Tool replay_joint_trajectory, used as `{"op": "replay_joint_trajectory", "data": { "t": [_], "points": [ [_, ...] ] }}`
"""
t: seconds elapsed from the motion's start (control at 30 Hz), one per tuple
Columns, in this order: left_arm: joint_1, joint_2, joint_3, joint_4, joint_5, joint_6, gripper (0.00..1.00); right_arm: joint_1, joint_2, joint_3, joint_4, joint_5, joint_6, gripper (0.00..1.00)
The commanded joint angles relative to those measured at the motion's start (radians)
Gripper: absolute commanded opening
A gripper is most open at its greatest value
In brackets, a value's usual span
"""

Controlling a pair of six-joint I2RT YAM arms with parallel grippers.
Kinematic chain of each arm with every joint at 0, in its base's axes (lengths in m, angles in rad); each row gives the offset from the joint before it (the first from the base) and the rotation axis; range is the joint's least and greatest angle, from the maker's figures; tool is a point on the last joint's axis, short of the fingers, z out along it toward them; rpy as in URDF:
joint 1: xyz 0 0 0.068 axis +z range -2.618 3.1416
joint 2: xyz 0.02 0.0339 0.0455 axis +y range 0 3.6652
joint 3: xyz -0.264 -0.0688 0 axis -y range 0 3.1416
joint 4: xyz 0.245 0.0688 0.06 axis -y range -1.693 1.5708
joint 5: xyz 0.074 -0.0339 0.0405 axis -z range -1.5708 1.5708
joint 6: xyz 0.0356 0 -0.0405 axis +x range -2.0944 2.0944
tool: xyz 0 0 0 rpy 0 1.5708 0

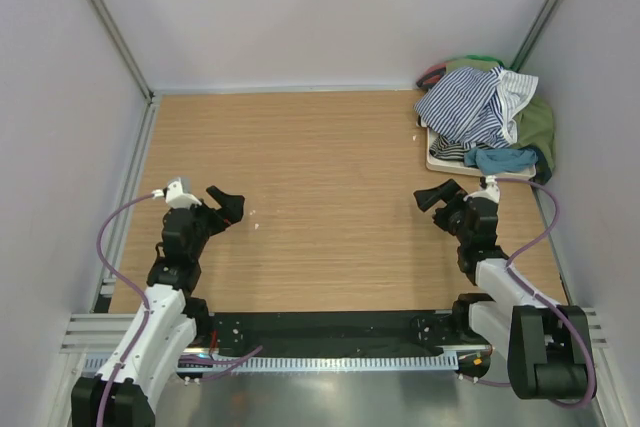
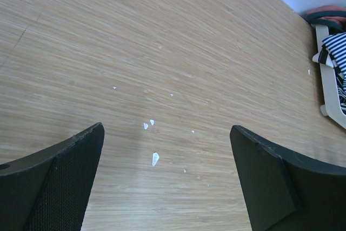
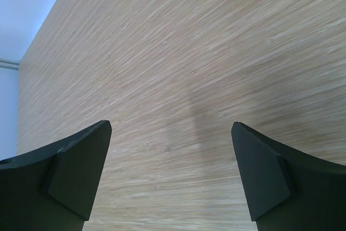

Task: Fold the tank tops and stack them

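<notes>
Well, I'm at the start: nothing is folded yet. One striped top (image 1: 470,112) and one green top (image 1: 538,122) lie heaped on the tray (image 1: 440,162), with other cloth I can't count. My two claws gape empty, the left claw (image 1: 228,205) well apart from the tray, the right claw (image 1: 440,197) near it. Next I should pinch the striped top.

The tank tops (image 1: 478,107) lie heaped on a tray (image 1: 441,162) in the table's (image 1: 320,187) far right corner, beyond the right pincer (image 1: 440,196).

White-black arms (image 1: 150,332), purple cables (image 1: 104,247), black fingers (image 2: 59,182)
</notes>
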Motion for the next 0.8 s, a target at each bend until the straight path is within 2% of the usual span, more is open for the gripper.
{"op": "replay_joint_trajectory", "data": {
  "t": [0.0,0.1,0.17,0.3,0.37,0.47,0.67,0.77],
  "points": [
    [-0.001,0.014,0.002,0.051,0.013,0.011,1.0,-0.001,-0.033,0.051,-0.038,0.035,-0.023,1.0],
    [-0.001,0.023,0.007,0.047,0.0,0.011,1.0,-0.001,-0.059,0.074,-0.127,0.11,-0.057,0.99],
    [-0.001,0.022,0.004,0.05,0.001,0.011,1.0,-0.001,-0.07,0.091,-0.181,0.162,-0.069,0.93],
    [-0.001,0.042,0.001,0.08,0.009,0.004,0.96,-0.001,-0.086,0.244,-0.322,0.326,-0.077,0.9],
    [-0.001,0.065,0.005,0.09,0.01,0.001,0.96,-0.001,-0.04,0.342,-0.368,0.403,-0.069,0.88],
    [-0.001,0.088,0.014,0.088,0.012,-0.003,0.96,-0.003,0.104,0.457,-0.414,0.46,-0.071,0.86],
    [0.001,0.074,0.018,0.057,-0.011,-0.006,0.96,-0.003,0.429,0.848,-0.54,0.575,-0.071,0.88],
    [0.001,0.074,0.008,0.074,-0.007,-0.012,0.97,-0.006,0.567,0.967,-0.546,0.645,-0.037,0.88]
  ]
}}
